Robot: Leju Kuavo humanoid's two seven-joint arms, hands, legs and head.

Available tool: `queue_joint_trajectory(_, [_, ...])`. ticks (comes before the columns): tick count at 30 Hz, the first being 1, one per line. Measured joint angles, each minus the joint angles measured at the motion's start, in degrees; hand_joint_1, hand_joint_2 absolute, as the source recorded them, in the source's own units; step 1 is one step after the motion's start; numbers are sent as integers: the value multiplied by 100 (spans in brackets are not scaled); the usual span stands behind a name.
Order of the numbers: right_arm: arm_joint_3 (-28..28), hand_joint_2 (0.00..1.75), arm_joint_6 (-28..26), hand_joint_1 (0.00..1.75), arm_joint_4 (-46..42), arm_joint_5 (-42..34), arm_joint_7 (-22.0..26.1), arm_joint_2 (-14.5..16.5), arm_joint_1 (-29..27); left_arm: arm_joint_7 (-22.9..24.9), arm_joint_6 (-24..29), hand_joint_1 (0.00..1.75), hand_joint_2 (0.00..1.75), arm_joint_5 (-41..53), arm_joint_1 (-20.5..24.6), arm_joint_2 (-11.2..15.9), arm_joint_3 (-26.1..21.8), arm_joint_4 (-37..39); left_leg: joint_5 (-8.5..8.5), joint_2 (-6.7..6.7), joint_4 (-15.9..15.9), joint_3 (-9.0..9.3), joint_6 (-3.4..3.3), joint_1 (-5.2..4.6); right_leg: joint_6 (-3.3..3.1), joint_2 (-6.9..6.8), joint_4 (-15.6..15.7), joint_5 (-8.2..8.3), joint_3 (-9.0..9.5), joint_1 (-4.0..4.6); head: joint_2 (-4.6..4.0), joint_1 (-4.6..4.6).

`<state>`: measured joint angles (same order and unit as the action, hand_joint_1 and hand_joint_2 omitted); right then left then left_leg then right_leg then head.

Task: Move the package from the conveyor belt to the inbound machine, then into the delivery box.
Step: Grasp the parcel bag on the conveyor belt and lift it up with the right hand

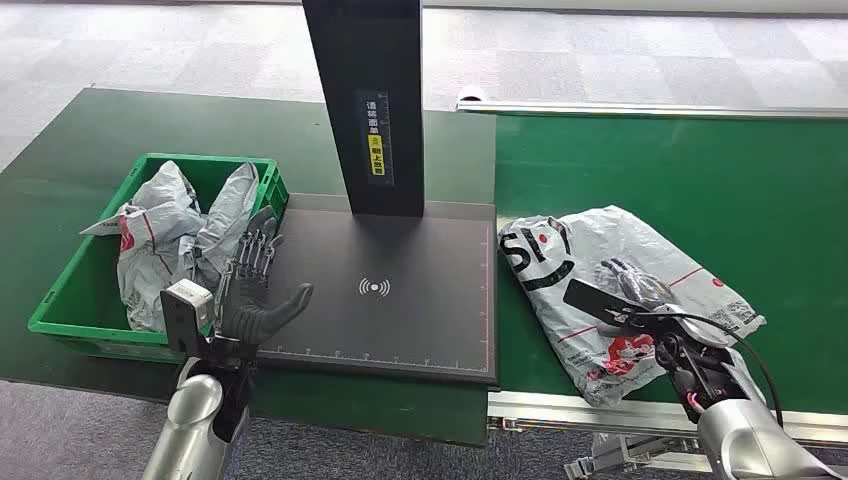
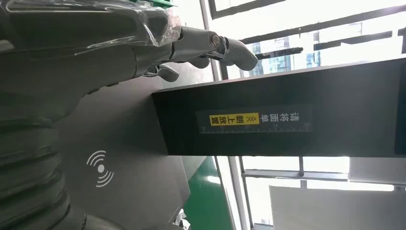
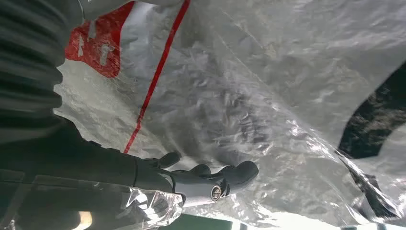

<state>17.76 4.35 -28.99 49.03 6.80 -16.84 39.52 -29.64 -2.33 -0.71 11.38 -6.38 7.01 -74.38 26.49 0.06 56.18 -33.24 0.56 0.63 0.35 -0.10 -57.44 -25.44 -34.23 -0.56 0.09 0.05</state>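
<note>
The right hand (image 1: 640, 290) lies flat on the package (image 1: 600, 260), fingers spread over the crinkled grey plastic. In the right wrist view the fingertips (image 3: 239, 173) press close to the film, but whether they have actually gathered a fold of it I cannot tell. The package, a grey mailer bag with black and red print, rests on the green conveyor belt (image 1: 720, 180), at about three o'clock from the inbound machine (image 1: 400, 290) and just beside its edge.

The left hand (image 1: 258, 290) stands released, fingers apart and upright, holding nothing, over the nine o'clock edge of the machine's dark scanning plate. The machine's black post (image 1: 368, 100) rises at twelve o'clock from the plate. At nine o'clock from the left hand, close by, sits the green delivery box (image 1: 70, 300) with grey bags (image 1: 170, 240) in it.
</note>
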Motion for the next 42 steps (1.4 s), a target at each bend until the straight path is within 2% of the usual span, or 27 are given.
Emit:
queue_joint_trajectory(6, [26, 175, 516, 0, 2, -2, -31, -244, -186, -33, 66, 0, 175, 22, 12, 41, 22, 1, 1, -5, 1, -1, -1, -1, 1, -3, 2, -1, 2, -1, 0, 1])
queue_joint_trajectory(10, [63, 175, 832, 175, -1, 85, 14, -451, -304, 6, 127, 0, 175, -3, 35, 91, 48, 2, 2, -3, 1, 2, -2, -1, 2, -3, 3, -1, 5, -1, 0, 0])
queue_joint_trajectory(16, [178, 175, 1511, 175, -2, 44, 347, -638, -263, 131, 343, 0, 175, -5, 53, 122, 66, 49, 2, -3, 0, 33, -2, 0, 9, -5, 6, -8, 38, -1, 0, 1])
queue_joint_trajectory(25, [472, 175, 1831, 175, -483, -207, 594, -662, -407, 258, 383, 0, 175, -87, 50, 191, 60, 66, 3, -2, -1, 49, -2, 1, 10, -4, 6, -8, 54, 0, 0, 1])
queue_joint_trajectory(37, [651, 175, 1807, 175, -1109, -389, 620, -572, -677, 258, 342, 0, 175, -149, 53, 238, 58, 66, 3, -1, -2, 47, -1, 1, 9, -3, 5, -8, 51, 1, 0, 1])
queue_joint_trajectory(42, [666, 175, 1421, 175, -1172, -518, 785, -486, -715, 252, 335, 0, 175, -176, 51, 256, 58, 65, 3, 1, -2, 41, -1, 1, 9, -1, 5, -7, 49, 1, 0, 1])
